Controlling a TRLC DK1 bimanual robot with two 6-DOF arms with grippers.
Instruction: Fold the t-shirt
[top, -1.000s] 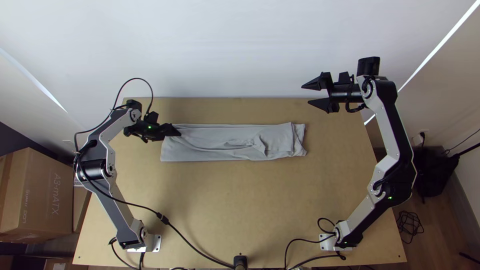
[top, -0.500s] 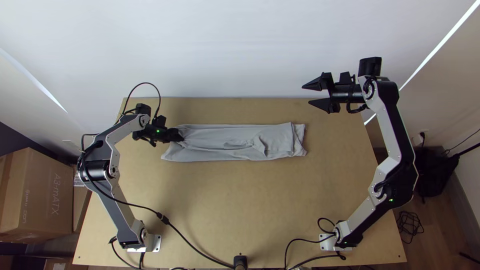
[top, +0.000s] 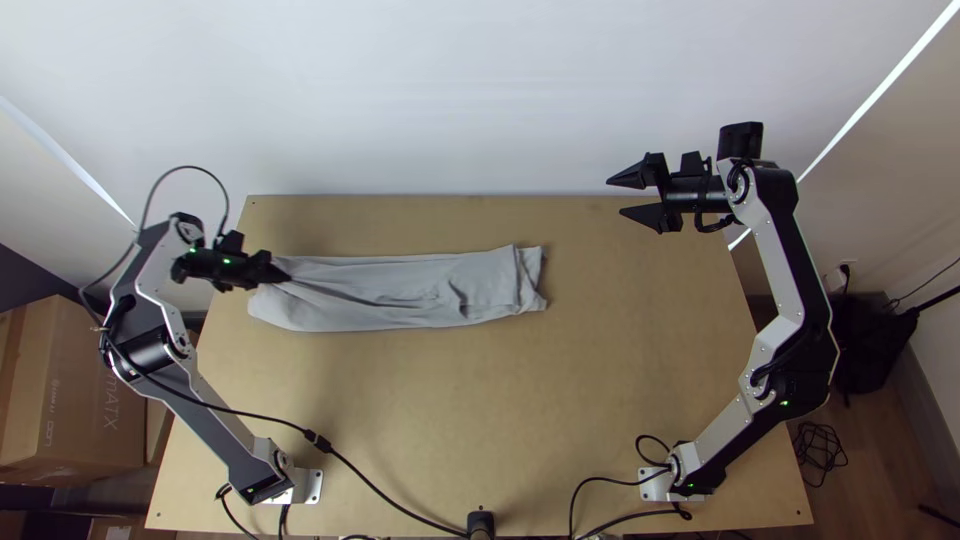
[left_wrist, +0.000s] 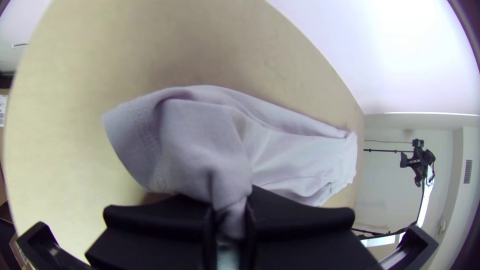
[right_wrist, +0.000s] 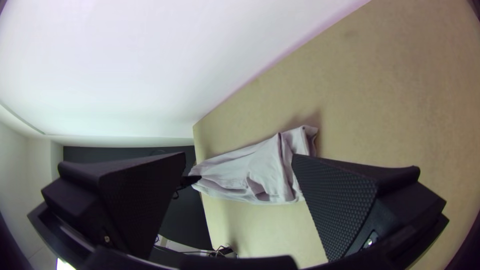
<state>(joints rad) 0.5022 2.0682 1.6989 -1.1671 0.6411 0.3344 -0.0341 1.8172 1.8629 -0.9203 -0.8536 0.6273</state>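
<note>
1. The grey t-shirt (top: 400, 292) lay in a long, narrow folded strip on the far half of the bench (top: 450, 410), mostly toward the left arm's side.
2. The left pincer (top: 286, 274) was closed on the t-shirt's left end, near its far corner; creases ran from the grip along the cloth.
3. In the left wrist view, fabric was bunched between the fingers (left_wrist: 165, 215) of the left pincer (left_wrist: 229, 212), with a stitched hem (left_wrist: 142, 150) spread beside it.
4. The right pincer (top: 615, 197) stood wide open and held nothing, near the far right of the bench, well apart from the t-shirt.
5. The t-shirt's right end showed a crosswise fold (top: 516, 280), with small creases just beside it.
6. A cardboard box (top: 60, 390) stood left of the bench.
</note>
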